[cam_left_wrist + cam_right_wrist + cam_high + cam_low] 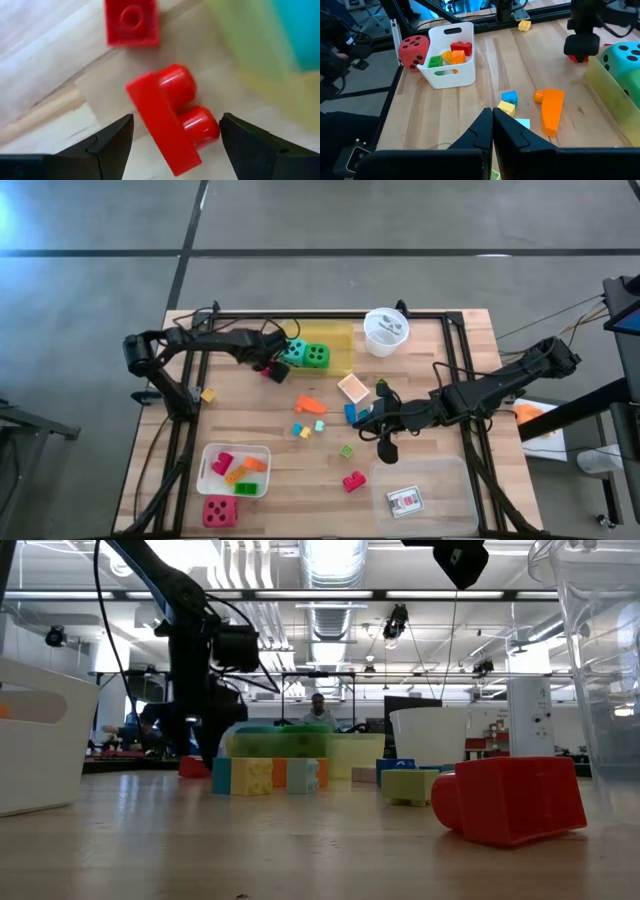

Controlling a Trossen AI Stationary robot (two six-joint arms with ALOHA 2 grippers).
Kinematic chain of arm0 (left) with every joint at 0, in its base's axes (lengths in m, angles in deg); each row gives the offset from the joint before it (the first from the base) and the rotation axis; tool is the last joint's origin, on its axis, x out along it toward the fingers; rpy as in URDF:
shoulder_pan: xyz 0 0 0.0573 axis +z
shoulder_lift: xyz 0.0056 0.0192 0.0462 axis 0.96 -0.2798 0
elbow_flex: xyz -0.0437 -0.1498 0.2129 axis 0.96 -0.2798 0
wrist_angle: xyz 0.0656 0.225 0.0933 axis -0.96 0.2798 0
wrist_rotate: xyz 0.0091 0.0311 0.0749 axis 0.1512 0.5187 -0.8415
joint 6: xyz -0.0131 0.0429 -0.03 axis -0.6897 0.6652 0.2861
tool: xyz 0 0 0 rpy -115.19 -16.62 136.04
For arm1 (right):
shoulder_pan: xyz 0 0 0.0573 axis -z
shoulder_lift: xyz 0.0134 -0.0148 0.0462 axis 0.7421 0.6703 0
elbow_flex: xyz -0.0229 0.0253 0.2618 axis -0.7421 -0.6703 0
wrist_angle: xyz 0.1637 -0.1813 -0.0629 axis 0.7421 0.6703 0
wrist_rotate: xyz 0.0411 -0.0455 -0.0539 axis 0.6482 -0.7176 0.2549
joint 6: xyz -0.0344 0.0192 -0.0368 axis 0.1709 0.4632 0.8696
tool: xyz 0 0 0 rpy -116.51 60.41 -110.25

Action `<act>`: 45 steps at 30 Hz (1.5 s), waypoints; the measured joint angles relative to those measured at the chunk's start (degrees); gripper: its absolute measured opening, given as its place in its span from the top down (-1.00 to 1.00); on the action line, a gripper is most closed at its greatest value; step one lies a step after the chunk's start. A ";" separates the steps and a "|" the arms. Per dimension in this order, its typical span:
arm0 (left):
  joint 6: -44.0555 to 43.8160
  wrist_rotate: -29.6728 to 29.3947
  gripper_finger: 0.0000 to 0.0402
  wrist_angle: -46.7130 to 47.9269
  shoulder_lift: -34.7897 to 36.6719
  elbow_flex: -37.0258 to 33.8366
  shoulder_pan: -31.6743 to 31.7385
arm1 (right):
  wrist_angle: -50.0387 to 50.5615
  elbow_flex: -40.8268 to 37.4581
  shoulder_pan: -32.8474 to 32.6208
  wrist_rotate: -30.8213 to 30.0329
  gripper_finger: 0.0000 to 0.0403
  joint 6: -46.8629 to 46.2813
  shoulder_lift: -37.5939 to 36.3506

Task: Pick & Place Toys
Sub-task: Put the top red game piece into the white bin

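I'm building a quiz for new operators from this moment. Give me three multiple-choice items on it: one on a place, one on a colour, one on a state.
1. Where does the red die sit?
A. in the yellow tray
B. on the table beside the white bin
C. in the clear tray

2. What colour is the block between the left gripper's fingers?
A. blue
B. yellow
C. red

3. How is the right gripper?
A. shut, holding nothing
B. wide open
C. clamped on a card

Answers: 1 B, the high view shows it next to the bin. 2 C, the left wrist view shows red studs. 3 A, its fingers meet with nothing between.
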 joint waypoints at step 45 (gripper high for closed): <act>4.75 1.57 0.30 -3.64 -0.20 -2.99 -0.10 | -0.37 0.00 -0.01 0.00 0.96 -0.87 0.01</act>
